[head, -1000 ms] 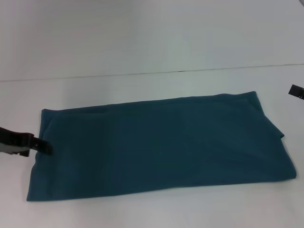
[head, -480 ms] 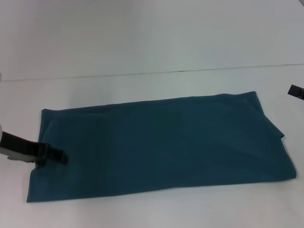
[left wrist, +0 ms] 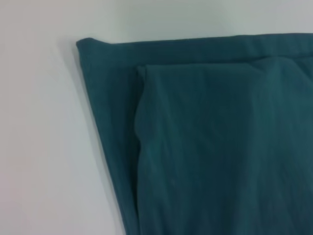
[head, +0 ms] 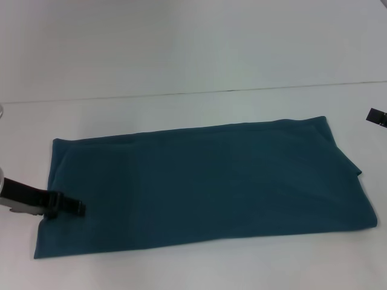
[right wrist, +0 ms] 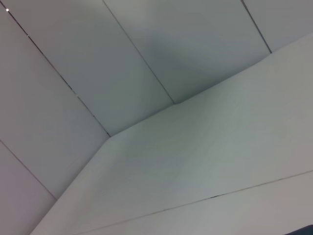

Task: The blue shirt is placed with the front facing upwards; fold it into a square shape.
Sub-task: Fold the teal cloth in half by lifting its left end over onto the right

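Left gripper slides onto the shirt's end

The blue shirt (head: 205, 184) lies flat on the white table (head: 181, 72) as a long strip; the left gripper (head: 71, 208) has moved in over its left edge, probably to grab it; I cannot tell how its fingers stand; the right gripper (head: 377, 116) waits far right.

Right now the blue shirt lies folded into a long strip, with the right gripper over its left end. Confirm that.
Not quite: the left gripper, not the right, is over the left end of the blue shirt, as the head view shows. The shirt does lie folded into a long strip.
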Motion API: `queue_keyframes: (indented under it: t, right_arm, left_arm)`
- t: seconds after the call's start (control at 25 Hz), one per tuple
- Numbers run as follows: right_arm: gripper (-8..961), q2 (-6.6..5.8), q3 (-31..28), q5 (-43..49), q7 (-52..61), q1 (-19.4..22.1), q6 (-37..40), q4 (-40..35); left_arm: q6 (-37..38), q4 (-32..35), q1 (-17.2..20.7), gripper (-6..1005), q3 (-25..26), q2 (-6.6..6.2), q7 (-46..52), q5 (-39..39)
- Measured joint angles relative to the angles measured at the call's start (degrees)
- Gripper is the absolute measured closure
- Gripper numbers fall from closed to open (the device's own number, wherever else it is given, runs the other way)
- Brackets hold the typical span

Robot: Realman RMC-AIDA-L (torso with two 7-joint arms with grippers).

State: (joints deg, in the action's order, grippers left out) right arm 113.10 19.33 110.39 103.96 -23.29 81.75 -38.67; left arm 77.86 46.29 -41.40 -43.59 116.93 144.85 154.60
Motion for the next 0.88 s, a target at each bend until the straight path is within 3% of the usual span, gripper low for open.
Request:
queue_keyframes:
  t: [0.56,0.88]
  right_arm:
    - [36,0.09,0.00,0.00,-0.30,0.01,0.08,0.00]
    - [36,0.16,0.00,0.00,-0.34,0.00,0.08,0.00]
  left_arm:
    - [0.08,-0.11,0.10,292,-0.01,0.06,-0.18,-0.19]
    - [3.31,5.65,-0.07,291,0.60,-0.25,0.31,-0.52]
